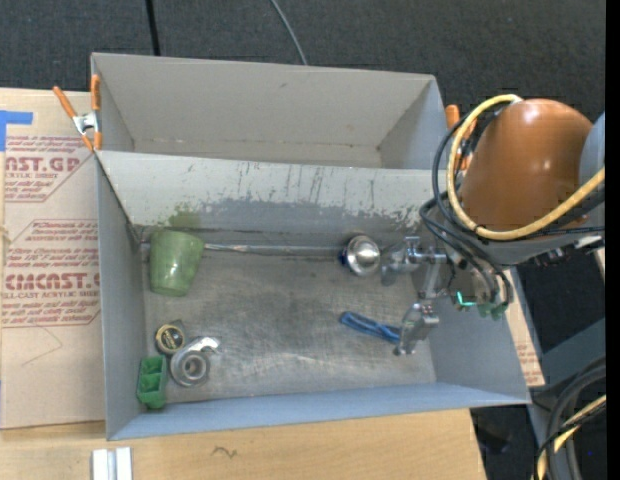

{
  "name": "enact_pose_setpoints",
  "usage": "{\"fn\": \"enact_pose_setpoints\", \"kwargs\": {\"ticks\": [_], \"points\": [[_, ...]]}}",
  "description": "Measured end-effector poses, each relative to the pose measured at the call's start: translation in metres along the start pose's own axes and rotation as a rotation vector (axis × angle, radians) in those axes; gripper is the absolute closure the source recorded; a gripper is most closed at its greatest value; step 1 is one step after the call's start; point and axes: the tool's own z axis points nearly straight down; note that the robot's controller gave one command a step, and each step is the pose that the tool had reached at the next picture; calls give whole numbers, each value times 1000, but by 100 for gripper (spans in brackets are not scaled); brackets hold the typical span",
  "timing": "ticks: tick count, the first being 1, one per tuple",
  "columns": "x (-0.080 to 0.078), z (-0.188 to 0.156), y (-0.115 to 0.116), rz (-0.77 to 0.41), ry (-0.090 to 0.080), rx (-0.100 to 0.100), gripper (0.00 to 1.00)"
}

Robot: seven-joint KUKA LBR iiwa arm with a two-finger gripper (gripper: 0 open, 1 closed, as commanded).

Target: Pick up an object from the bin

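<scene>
Bin (280, 303): grey metal, floor scuffed.
Left side: pale green cup (175, 261).
Near-left corner: green block (151, 381), dark ring (170, 338), silver ring (193, 366).
Right side: silver ball (363, 254), blue tool (368, 324).

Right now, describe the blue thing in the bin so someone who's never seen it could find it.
Start at the grey metal bin and go to the right part of its floor, where the robot arm reaches in. There, nearer the front wall than the shiny metal ball, lies a slim blue piece. Its neighbours are silvery metal, and the green things lie far left.
</scene>
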Motion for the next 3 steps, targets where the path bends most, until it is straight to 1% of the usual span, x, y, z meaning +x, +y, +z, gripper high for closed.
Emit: {"fn": "enact_pose_setpoints", "kwargs": {"ticks": [1,2,3], "points": [[-19,172,-45,-173,-15,1,0],[-19,167,-46,-174,-10,4,100],[-37,1,-70,-215,-18,4,100]]}}
